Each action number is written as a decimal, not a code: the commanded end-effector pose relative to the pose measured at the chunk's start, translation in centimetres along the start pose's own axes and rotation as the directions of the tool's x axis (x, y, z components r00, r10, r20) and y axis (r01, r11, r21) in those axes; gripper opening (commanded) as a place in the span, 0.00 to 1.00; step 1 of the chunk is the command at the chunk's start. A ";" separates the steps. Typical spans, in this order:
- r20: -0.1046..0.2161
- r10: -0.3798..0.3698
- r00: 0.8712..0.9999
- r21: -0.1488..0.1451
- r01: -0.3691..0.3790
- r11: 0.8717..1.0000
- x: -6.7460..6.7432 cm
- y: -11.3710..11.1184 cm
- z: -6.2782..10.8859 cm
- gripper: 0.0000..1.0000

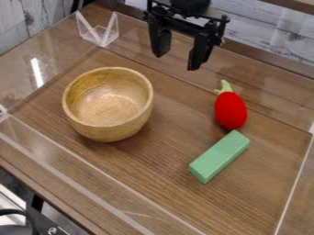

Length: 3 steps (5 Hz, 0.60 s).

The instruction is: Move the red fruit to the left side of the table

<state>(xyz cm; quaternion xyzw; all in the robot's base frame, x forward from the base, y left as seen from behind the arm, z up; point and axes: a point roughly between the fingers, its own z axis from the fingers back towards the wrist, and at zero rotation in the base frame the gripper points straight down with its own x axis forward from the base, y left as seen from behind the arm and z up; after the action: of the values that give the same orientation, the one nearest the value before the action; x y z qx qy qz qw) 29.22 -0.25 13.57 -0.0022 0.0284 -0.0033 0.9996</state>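
Observation:
The red fruit (229,108) lies on the right part of the table (160,156), rounded, with a small green stem pointing toward the back. My gripper (179,55) hangs above the back middle of the table, black fingers pointing down and spread apart with nothing between them. It is behind and to the left of the fruit, well apart from it.
A wooden bowl (108,102) stands left of centre. A green rectangular block (219,155) lies in front of the fruit. Low clear acrylic walls (73,184) edge the table, and a clear stand (97,30) sits at the back left.

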 end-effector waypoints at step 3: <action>-0.013 -0.025 1.000 -0.010 0.025 1.000 1.5 -7.7 -3.5 1.00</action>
<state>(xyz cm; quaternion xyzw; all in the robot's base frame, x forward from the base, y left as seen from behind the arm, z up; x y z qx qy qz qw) 29.52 -7.99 8.50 -0.0011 0.0639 -0.0218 0.9977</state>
